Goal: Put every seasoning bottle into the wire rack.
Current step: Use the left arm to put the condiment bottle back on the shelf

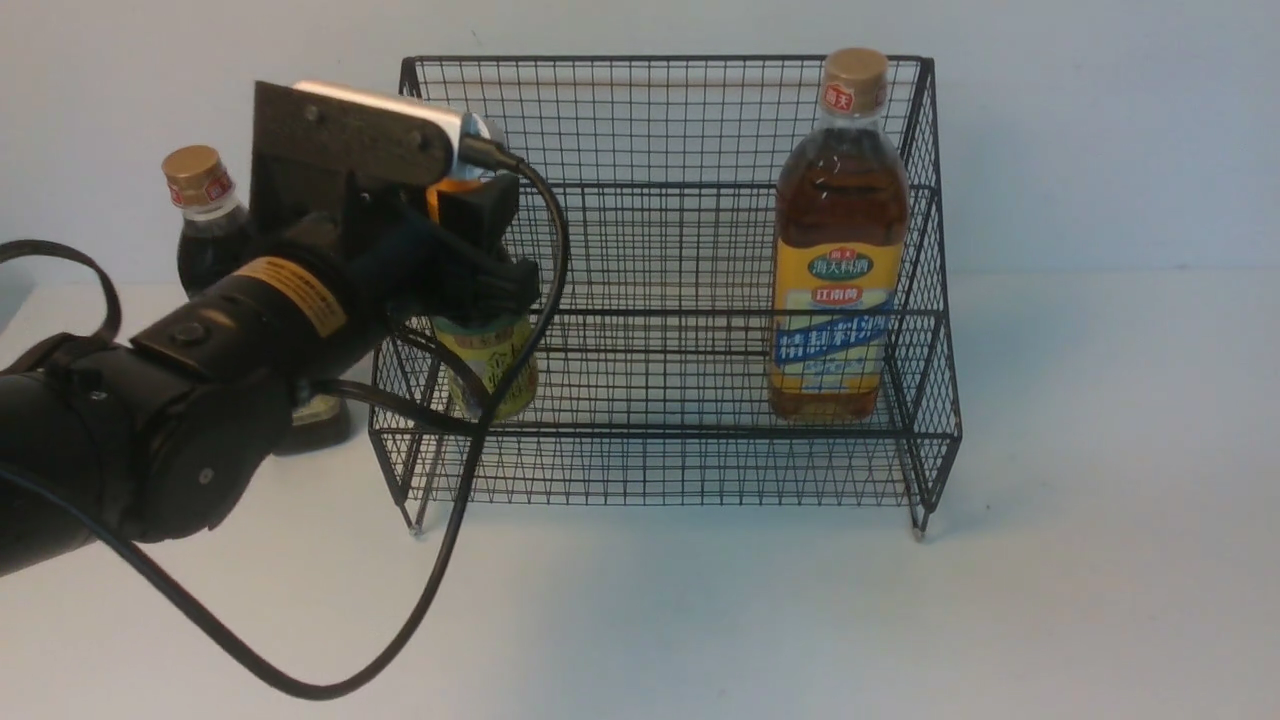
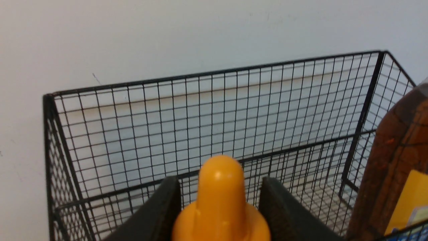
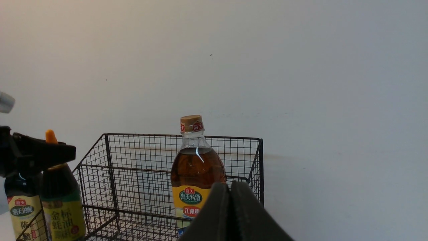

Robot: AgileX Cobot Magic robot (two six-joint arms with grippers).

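The black wire rack [image 1: 660,60] stands at the back of the white table. A large amber bottle [image 1: 840,280] with a yellow-blue label stands upright on the rack's lower tier at the right. My left gripper [image 1: 485,250] is shut on the orange nozzle cap of the small dark bottle [image 1: 495,365]. That bottle is upright over the left end of the lower tier; whether its base rests on the wire I cannot tell. The tall dark bottle [image 1: 205,220] with a gold cap stands on the table outside the rack's left side. My right gripper [image 3: 230,187] is shut and empty, well in front of the rack.
The left arm's black cable [image 1: 300,680] loops low over the table in front of the rack. A pale wall runs close behind the rack. The rack's left side wall [image 2: 53,167] lies close beside the held bottle.
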